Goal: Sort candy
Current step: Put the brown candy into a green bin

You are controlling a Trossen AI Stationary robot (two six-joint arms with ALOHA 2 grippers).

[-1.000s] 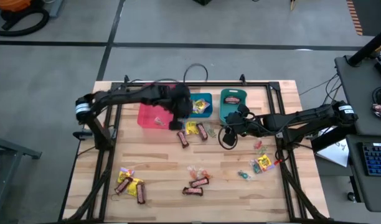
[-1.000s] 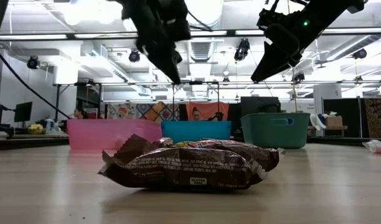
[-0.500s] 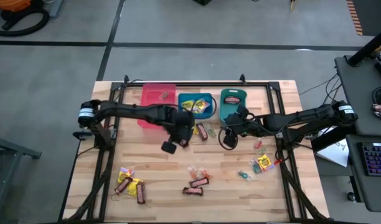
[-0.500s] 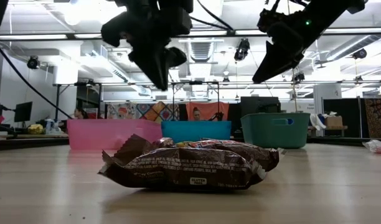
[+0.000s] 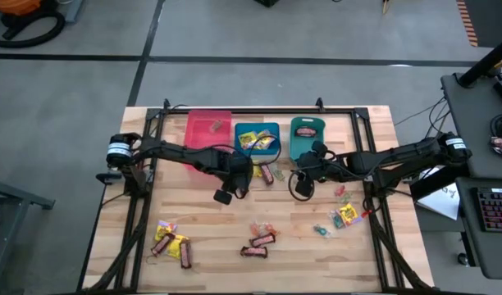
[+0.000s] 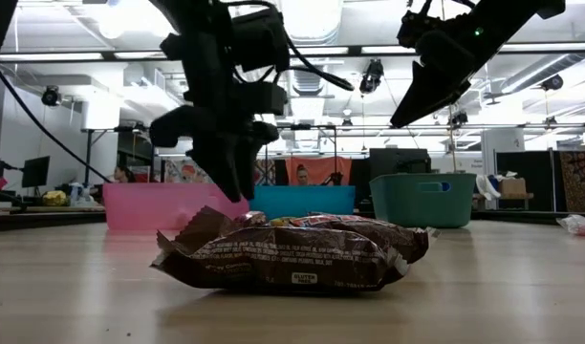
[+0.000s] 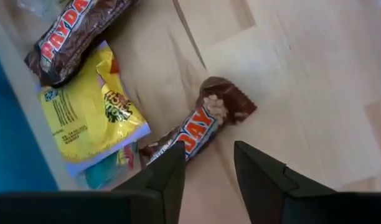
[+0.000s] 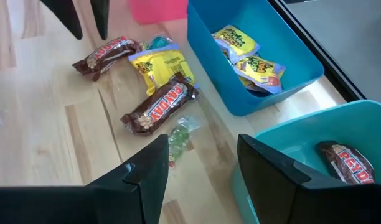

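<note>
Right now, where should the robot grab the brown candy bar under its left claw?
Pinch the brown bar across its narrow middle, coming straight down. It lies flat on the table, and the open left gripper already straddles its width. Its crimped ends would slip.

Grey concrete floor [image 5: 87, 90] around wooden tabletop [image 5: 210, 233]. Desk with keyboard [image 5: 497, 209] at right. Open ceiling, strip lights [image 6: 77, 55], colourful wall hangings [image 6: 237, 171] behind.

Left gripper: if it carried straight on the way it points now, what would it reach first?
Most likely the brown candy bar on the table; the open left gripper frames its near end, though the depth is unclear.
</note>
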